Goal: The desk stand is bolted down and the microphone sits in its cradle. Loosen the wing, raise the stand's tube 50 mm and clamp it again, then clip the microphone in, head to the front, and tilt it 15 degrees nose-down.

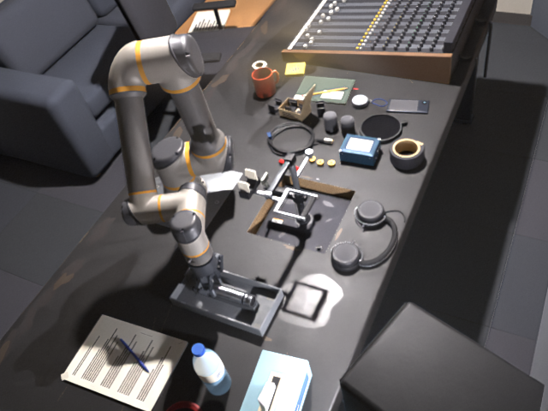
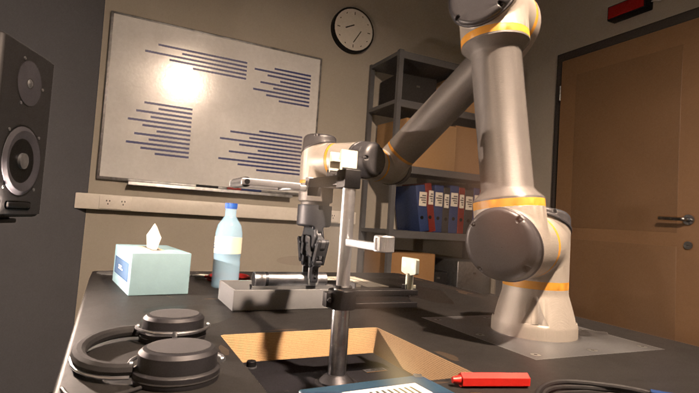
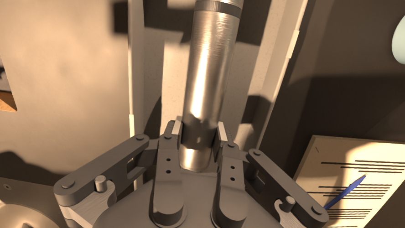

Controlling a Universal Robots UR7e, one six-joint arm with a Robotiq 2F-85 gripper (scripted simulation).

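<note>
The silver microphone (image 1: pixel 232 294) lies lengthwise in its grey cradle tray (image 1: pixel 228 302) on the near part of the desk. My gripper (image 3: pixel 198 134) reaches down into the tray, closed around the microphone's (image 3: pixel 208 70) tail end. In the second side camera the microphone (image 2: pixel 283 279) rests level in the cradle (image 2: pixel 273 293) under my gripper (image 2: pixel 313 273). The desk stand (image 2: pixel 342 273) rises from a recess in the desk, just beyond the cradle and off to the side of the arm's base. From above the stand (image 1: pixel 290 194) sits in the cut-out.
A tissue box (image 1: pixel 276 382) and a water bottle (image 1: pixel 211 368) stand near the tray's front. A lined sheet with a blue pen (image 1: pixel 126 360) lies to its left. Headphones (image 1: pixel 367 236) lie right of the recess. A mug (image 1: pixel 264 82), tape roll (image 1: pixel 407 152) and mixer (image 1: pixel 380 26) are further back.
</note>
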